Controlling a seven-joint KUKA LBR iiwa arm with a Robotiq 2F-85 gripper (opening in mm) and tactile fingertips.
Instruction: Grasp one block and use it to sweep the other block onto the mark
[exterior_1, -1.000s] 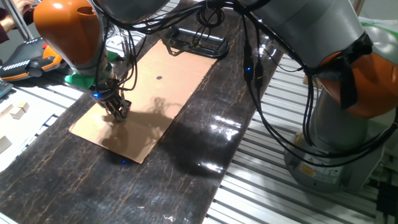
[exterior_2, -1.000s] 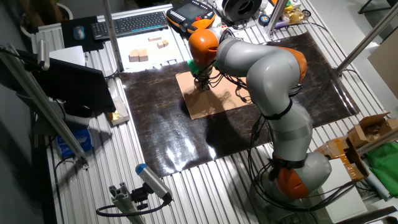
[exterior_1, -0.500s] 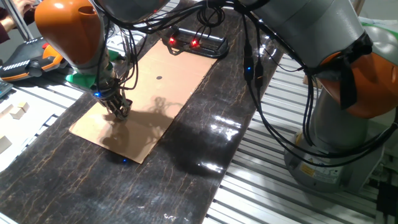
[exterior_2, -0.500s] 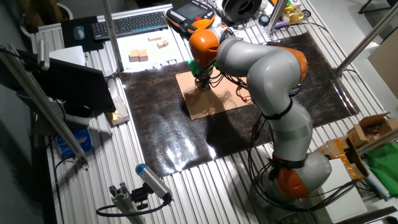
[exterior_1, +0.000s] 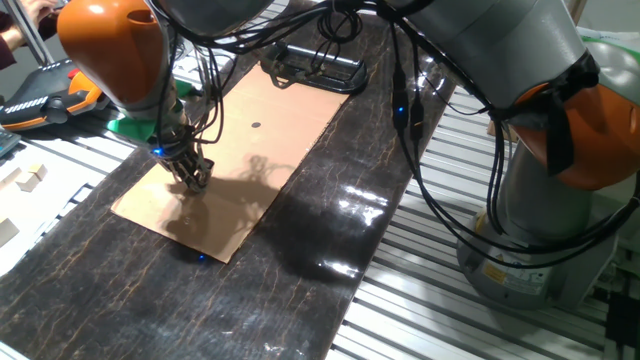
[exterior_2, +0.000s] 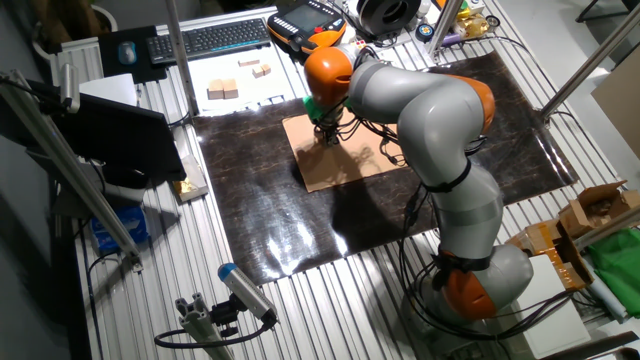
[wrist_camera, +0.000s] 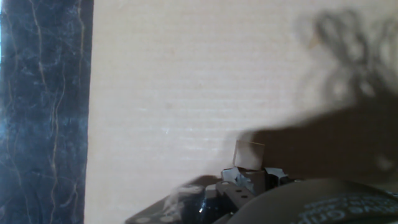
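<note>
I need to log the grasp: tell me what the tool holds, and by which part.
The tool is down on the cardboard sheet. A small tan block shows at its tip, but whether it is gripped cannot be told.

Arm reaching down to a cardboard sheet, upper centre of the frame.
The arm (exterior_2: 430, 120) bends left; its gripper (exterior_2: 327, 134) meets the cardboard (exterior_2: 335, 160), fingers closed to about a small block's width. The sheet lies on a dark mat (exterior_2: 300, 215). Tan blocks (exterior_2: 222, 91) sit upper left, beside a keyboard (exterior_2: 205, 38).
</note>
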